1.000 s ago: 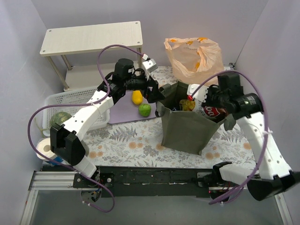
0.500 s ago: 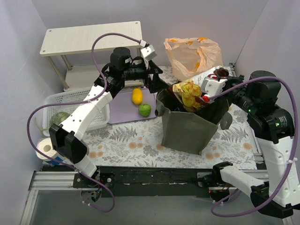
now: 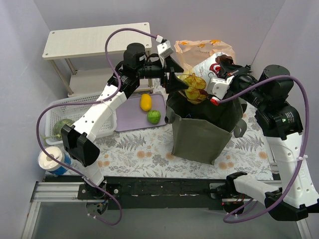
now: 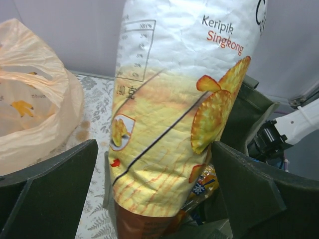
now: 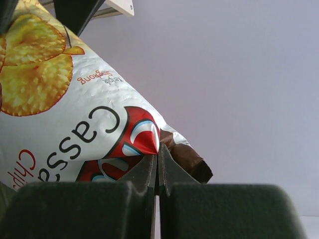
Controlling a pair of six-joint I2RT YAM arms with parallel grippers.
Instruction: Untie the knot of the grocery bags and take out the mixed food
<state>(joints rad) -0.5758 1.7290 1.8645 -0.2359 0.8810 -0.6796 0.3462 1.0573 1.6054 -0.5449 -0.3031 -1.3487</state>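
Over the tote (image 3: 199,137), right tool (image 5: 157,167) pinches crinkled chips bag (image 4: 174,99); left tool (image 4: 154,147) spread wide.

The overhead camera looks down from behind the robot, taking in the whole table (image 3: 144,149); the left wrist camera faces the chips bag (image 4: 174,114) close up, mid-frame; the right wrist camera sits closer still, that bag filling its left half; all three views share it.

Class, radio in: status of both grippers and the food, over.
Right gripper shut on edge of white-red-yellow cassava chips bag. Left gripper open, flanking it. Bag over olive-green fabric tote; nothing blocking.
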